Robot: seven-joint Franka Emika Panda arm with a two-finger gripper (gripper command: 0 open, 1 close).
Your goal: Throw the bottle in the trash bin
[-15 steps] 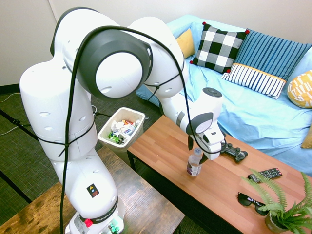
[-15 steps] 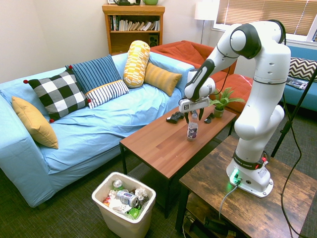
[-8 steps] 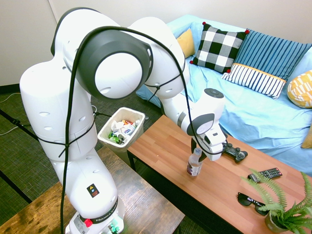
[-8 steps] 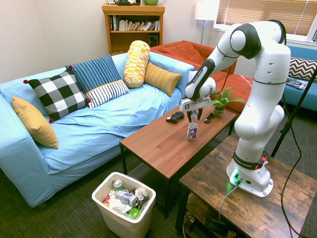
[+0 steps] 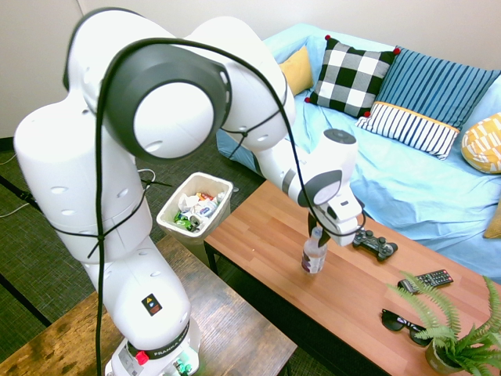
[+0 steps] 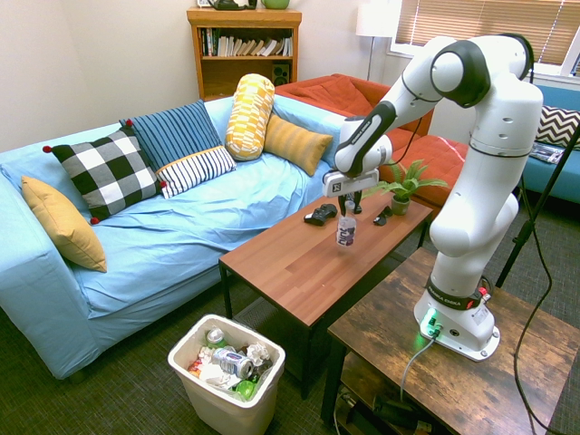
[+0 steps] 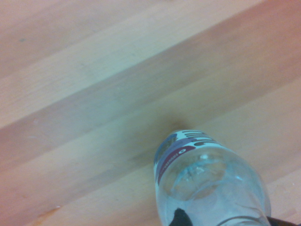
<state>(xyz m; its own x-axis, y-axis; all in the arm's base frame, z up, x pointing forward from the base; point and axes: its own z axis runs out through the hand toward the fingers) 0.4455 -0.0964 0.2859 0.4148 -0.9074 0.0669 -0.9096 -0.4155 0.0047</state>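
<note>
The bottle (image 6: pixel 346 230) hangs upright just above the wooden coffee table (image 6: pixel 290 263), clear of the wood, its dark label band low on the body and its neck taken from above by the gripper (image 6: pixel 348 205), whose fingers are clamped on the bottle's top. In the first exterior view the bottle (image 5: pixel 314 254) shows the same way under the gripper (image 5: pixel 317 235), and the wrist view looks down its clear body (image 7: pixel 207 183) to the table planks below. The gripper points straight down.

Near the bottle on the table lie a black game controller (image 5: pixel 373 244), a remote control (image 5: pixel 425 280), dark sunglasses (image 5: pixel 403 323) and a small potted fern (image 5: pixel 458 329), all on the side away from the goal. The trash bin (image 6: pixel 270 364) stands on the carpet off the far end of the table, well apart from the bottle, already holding cans and wrappers. The blue sofa (image 6: pixel 181 227) runs along the table's other side.

The step in hand looks like the lift and carry. Done well, it would raise the bottle enough to clear the table edge, travel along the table toward the bin with the bottle kept upright so it does not swing in a neck grip, stop with the bottle over the middle of the opening, and only then part the fingers
</note>
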